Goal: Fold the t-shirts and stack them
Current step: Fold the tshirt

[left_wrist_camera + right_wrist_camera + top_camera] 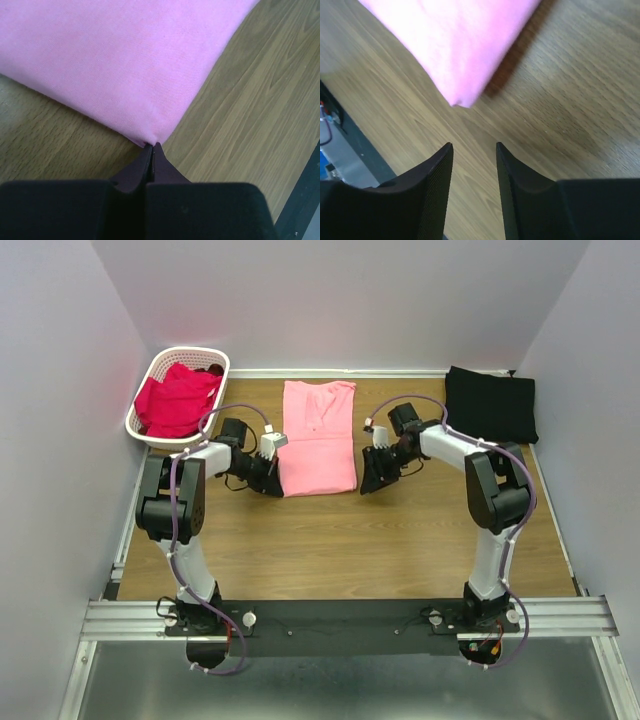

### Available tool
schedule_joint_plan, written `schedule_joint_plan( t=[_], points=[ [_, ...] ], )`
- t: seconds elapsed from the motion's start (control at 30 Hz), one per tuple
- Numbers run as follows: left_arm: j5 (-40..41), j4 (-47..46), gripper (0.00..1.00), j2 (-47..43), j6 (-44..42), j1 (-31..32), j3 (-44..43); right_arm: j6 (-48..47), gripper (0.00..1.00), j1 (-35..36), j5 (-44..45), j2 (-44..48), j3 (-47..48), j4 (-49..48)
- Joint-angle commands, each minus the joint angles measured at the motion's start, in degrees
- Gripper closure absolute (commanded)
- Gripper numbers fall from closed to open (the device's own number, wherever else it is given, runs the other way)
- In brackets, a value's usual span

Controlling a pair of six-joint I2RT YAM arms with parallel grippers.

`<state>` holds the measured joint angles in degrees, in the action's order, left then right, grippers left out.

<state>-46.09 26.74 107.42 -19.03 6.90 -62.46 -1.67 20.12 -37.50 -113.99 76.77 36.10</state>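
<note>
A salmon-pink t-shirt (318, 435) lies folded into a long strip in the middle of the table. My left gripper (272, 485) is at its near left corner. In the left wrist view the jaws (152, 145) are shut, with the very tip of the pink corner (145, 135) nipped between them. My right gripper (371, 480) stands open (474, 146) just short of the near right corner (457, 100), with bare wood between its fingers. A black t-shirt (490, 405) lies folded at the back right. Magenta-red t-shirts (176, 400) are heaped in the basket.
The white slotted basket (150, 370) stands at the back left against the wall. Grey walls close in the table on three sides. The metal rail (350, 618) carrying both arm bases runs along the near edge.
</note>
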Motion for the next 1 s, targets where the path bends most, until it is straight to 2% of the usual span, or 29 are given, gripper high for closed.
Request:
schedule_joint_plan(
  t=[0.0,0.3,0.43,0.6,0.77,0.83,0.87,0.97],
  points=[
    [2.3,2.2,1.0,-0.9,-0.8,0.2,0.8,3.9,0.52,-0.4,-3.3,-0.2,3.9,0.0],
    [2.1,2.1,1.0,-0.2,-1.1,0.3,0.5,8.1,0.57,-0.3,-7.5,-6.1,7.5,-0.6],
    [2.0,2.1,1.0,0.3,-1.2,0.3,0.0,9.1,0.57,-0.3,-8.3,-7.2,7.3,-1.0],
    [2.0,2.1,1.0,0.7,-1.3,0.3,-0.3,9.6,0.52,-0.3,-8.7,-8.8,7.5,-1.7],
    [2.5,2.3,1.0,0.9,-1.5,0.3,-0.5,10.5,0.55,-0.3,-10.0,-10.3,8.0,-2.3],
    [2.8,2.4,1.0,1.0,-1.5,0.3,-0.6,10.5,0.63,-0.3,-10.3,-10.6,8.0,-2.3],
    [3.0,2.5,1.0,1.0,-1.7,0.3,-0.7,10.5,0.73,-0.3,-10.3,-10.5,8.0,-2.3],
    [4.0,3.2,1.0,0.9,-2.2,0.5,-1.3,9.9,0.92,-0.3,-9.7,-9.3,7.3,-2.2]
  ],
)
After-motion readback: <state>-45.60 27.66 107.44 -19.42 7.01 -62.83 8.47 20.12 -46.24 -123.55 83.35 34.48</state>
